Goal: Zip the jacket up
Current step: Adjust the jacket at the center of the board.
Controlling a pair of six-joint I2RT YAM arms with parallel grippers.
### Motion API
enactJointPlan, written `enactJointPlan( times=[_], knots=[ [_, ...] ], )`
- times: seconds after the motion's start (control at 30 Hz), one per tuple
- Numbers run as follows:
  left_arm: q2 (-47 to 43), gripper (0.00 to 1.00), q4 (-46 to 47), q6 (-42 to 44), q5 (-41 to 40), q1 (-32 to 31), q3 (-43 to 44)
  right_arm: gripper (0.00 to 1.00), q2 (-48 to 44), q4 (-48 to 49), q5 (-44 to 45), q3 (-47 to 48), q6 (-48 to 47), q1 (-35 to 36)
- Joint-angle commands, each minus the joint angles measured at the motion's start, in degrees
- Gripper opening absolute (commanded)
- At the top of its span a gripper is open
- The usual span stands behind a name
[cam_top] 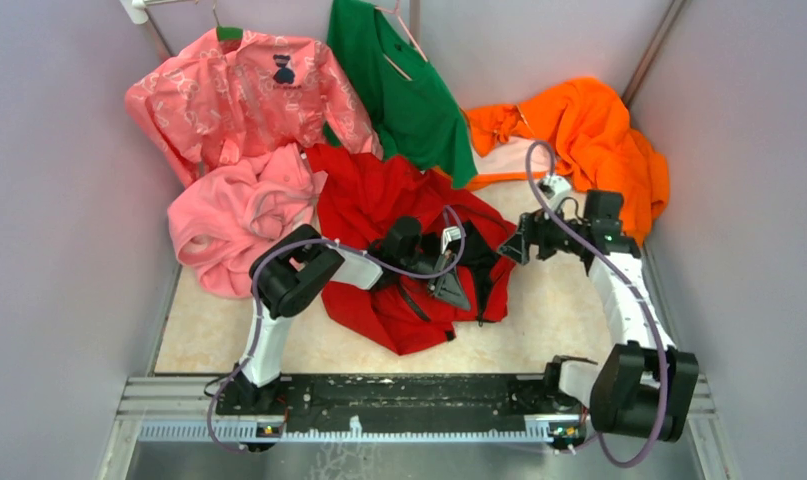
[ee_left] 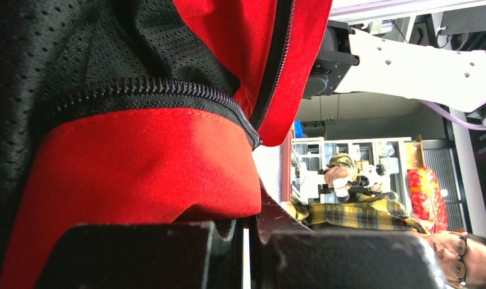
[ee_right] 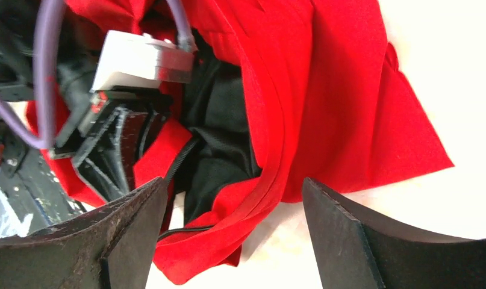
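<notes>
The jacket (cam_top: 374, 205) lies crumpled at the middle of the table (cam_top: 559, 300). The left pincer (ee_left: 246, 253) is clenched on its red fabric beside the zipper (ee_left: 168, 90). The right pincer (ee_right: 234, 192) gapes released at the jacket's three o'clock edge.

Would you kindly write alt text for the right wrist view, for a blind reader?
The open right gripper frames a crumpled red jacket lying on the pale table. Its dark lining and zipper show at centre, with the left gripper shut on the fabric beside them.
</notes>
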Motion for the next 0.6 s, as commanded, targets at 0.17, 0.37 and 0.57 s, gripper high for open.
enactJointPlan(
  times=[0.17,0.37,0.57],
  knots=[
    [-0.9,0.0,1.3,1.5,-0.6,-0.3,-1.6,0.53,8.3,3.6,14.4,4.0,-0.6,4.8],
    [-1.2,0.0,-2.5,4.1,-1.8,-0.3,-0.7,0.2,9.2,5.6,16.0,6.5,0.4,11.0],
    [-1.8,0.0,-8.6,7.2,-3.5,0.6,1.3,0.0,11.4,10.3,19.1,11.5,2.6,14.8]
  ],
)
